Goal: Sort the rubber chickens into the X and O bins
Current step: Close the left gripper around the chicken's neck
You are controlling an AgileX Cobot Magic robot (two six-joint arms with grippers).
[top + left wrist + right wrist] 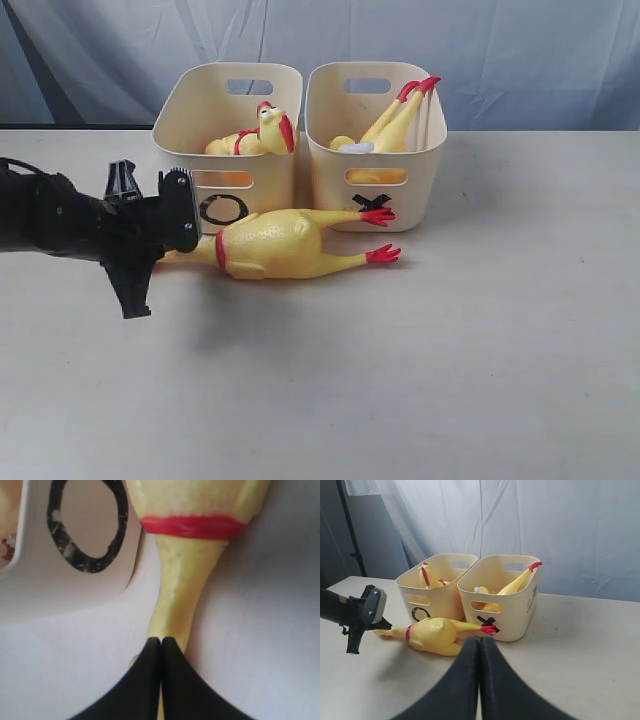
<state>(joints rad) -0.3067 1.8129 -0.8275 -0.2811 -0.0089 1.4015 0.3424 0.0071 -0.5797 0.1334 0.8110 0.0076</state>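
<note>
While a long yellow rubber chicken with red feet and a red neck band point(275, 245) lies on its side on the pale grey table point(450, 350), just in front of the cream plastic rectangular tub marked with a black O point(268, 190), the left gripper point(160, 642) sits low at the bird's neck end, off the O tub's front corner. Its black fingers are pressed together tip to tip. The slim yellow neck runs beneath them rather than between them, so nothing appears pinched. The right gripper point(480, 642) hangs well apart from the O tub, fingers likewise pressed together and empty. A matching cream tub marked with a black X point(425, 170) stands just beside the O tub. Each tub holds one more yellow rubber chicken: one in the O tub point(262, 135), one in its neighbour point(395, 125).

Likely risks: a lift now would probably leave the bird behind, since the fingers do not surround the neck. Pressing down could squash the soft neck or shove the body against the O tub and shift it. One red foot point(376, 214) lies close to the X tub's front, contact unclear; lifted by the neck, the long body may swing and snag there. Which tub this bird belongs in cannot be told.
</note>
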